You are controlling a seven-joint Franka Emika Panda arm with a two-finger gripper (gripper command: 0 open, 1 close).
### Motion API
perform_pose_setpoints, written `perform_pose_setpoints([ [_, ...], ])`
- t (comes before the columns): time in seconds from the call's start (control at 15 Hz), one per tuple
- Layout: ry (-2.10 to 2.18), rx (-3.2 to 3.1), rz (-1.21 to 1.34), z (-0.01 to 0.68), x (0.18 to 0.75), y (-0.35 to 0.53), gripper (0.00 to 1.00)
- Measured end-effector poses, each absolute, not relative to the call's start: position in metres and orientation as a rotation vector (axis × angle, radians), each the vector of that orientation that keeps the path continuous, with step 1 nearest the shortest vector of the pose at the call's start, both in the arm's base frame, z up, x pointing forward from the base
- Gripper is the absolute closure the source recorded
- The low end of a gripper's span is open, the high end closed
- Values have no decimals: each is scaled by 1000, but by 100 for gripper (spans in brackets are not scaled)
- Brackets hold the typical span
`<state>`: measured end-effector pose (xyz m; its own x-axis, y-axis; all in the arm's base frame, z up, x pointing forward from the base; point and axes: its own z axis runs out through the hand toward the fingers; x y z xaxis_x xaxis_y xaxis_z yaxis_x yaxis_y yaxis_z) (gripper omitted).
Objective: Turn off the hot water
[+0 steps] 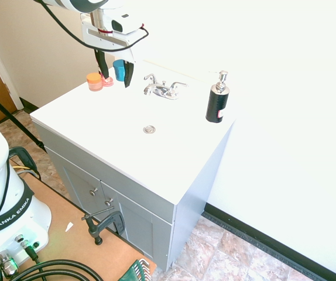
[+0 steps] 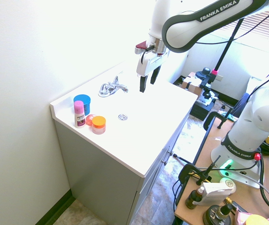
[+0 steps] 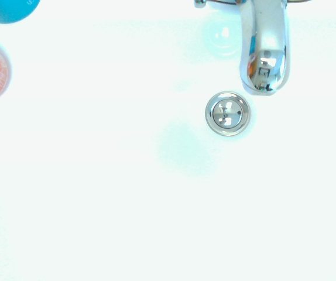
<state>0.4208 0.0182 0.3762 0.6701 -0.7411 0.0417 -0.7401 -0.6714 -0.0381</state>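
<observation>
A low chrome faucet (image 1: 162, 89) (image 2: 112, 88) stands at the back of the white sink top. Its two lever handles are alike: one on the cup side (image 1: 150, 78) (image 2: 103, 89), one on the bottle side (image 1: 179, 86) (image 2: 117, 79). No mark shows which one is the hot water. My gripper (image 1: 115, 71) (image 2: 148, 80) hangs open and empty above the basin, apart from the faucet, on its cup side. In the wrist view the spout (image 3: 264, 58) and the drain (image 3: 228, 113) show; the handles are cut off at the picture's edge.
A black pump bottle (image 1: 218, 99) stands beside the faucet. On the other side are a blue cup (image 1: 119, 69) (image 2: 82, 102), an orange jar (image 1: 94, 81) (image 2: 98, 124) and a pink bottle (image 2: 79, 114). The drain (image 1: 149, 129) (image 2: 122, 117) sits mid-basin, with the wall behind.
</observation>
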Motion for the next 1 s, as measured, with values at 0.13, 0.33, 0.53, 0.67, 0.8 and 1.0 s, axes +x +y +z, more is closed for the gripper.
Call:
perform_pose_setpoints([
  [0.13, 1266, -2854, -90, 376, 423, 20, 0],
  [0.33, 1305, -2852, -291, 380, 445, 43, 0],
  [0.53, 1414, -2829, -521, 372, 485, 53, 0],
  [0.67, 1488, -2826, -653, 362, 510, 44, 0],
  [0.8, 1525, -2838, -726, 346, 526, 40, 0],
  [1.0, 1531, -2875, -747, 325, 540, 49, 0],
])
